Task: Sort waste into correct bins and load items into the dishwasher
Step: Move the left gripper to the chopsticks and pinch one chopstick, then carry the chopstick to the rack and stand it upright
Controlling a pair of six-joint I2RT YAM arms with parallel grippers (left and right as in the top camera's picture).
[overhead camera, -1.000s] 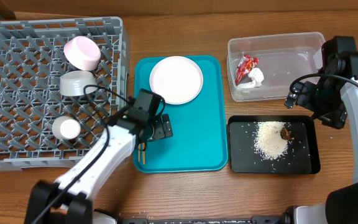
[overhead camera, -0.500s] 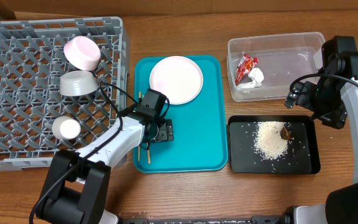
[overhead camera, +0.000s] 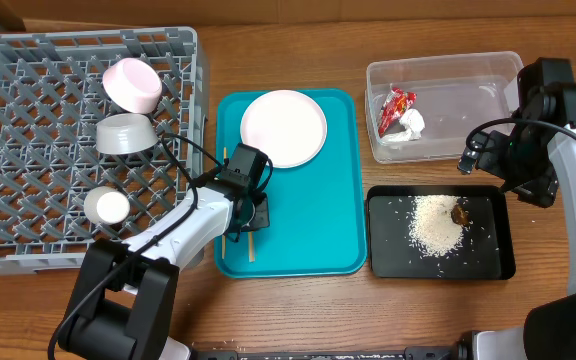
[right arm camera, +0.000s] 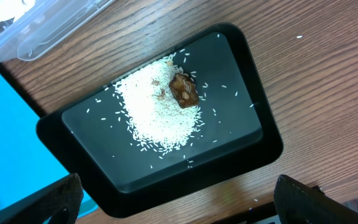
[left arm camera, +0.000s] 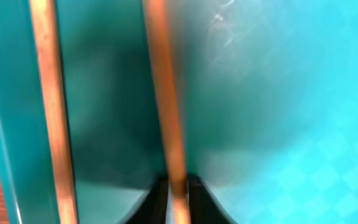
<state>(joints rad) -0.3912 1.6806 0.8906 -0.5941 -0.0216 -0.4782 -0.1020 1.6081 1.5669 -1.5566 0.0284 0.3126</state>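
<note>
Well, my left claw is down on the teal serving tray, near its 9 o'clock edge. It is pinched narrow on one thin wooden stick, the held chopstick. The loose chopstick lies apart from it, close to the tray's rim, and no finger touches it.

What could go wrong? I have only one stick of the pair, so if I lift now, the other gets left behind. The stick is thin and smooth and I seem to grip it near its middle. It could tip, swing or slide out on the way to the grey dish rack, off at 9 o'clock. The rack floor is full of holes, so I think a stick could fall right through. My arm's black cable hangs over the rack beside the grey bowl and might bump it.

From above, my arm hides the pinch, and I see just bits of stick poking out. That view does show the white plate at the tray's 12 o'clock end. Only the left wrist camera shows both sticks and the grip.

My right claw is spread wide and holds nothing. Its camera shows the white rice and brown lump in the black tray.
</note>
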